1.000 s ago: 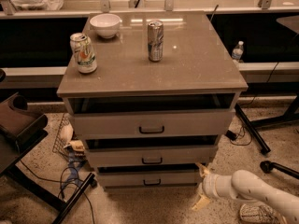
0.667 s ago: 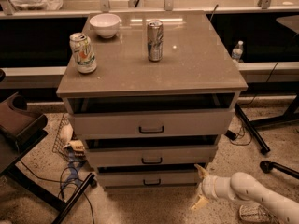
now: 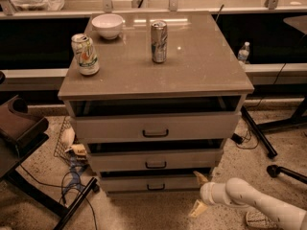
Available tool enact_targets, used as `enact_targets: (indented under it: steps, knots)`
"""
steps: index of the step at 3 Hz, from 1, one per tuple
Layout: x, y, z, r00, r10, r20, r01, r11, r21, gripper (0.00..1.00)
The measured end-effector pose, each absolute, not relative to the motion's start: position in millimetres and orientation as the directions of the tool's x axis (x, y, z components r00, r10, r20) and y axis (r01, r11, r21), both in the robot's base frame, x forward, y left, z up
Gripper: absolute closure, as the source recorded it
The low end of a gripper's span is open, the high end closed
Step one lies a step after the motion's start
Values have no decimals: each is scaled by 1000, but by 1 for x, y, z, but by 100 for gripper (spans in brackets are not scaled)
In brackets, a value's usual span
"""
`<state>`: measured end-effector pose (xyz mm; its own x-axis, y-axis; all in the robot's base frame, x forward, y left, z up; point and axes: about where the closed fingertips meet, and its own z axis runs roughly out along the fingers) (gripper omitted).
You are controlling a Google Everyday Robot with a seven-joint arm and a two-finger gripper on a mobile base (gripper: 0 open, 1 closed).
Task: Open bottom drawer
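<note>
Now gripper [image 3: 199, 193] low at right, near floor, just beside right end of bottom drawer [image 3: 139, 183]; a shade further left than a second ago. Fingers [image 3: 197, 209] apart, one above other; upper tip at drawer's right corner, contact cannot tell. Drawer lowest of three, front and handle [image 3: 156, 187] where they were, narrow dark gap above it unchanged. Bowl [image 3: 107, 25], green can [image 3: 85, 54], silver can [image 3: 159, 41] on top, unmoved.
</note>
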<state>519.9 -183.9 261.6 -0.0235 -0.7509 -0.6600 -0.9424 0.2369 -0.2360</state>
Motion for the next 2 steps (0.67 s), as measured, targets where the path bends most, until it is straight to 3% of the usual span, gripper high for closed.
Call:
enact_targets:
  steps: [2]
  knots:
    - [524, -172, 247, -22, -801, -598, -945, 212, -248, 0]
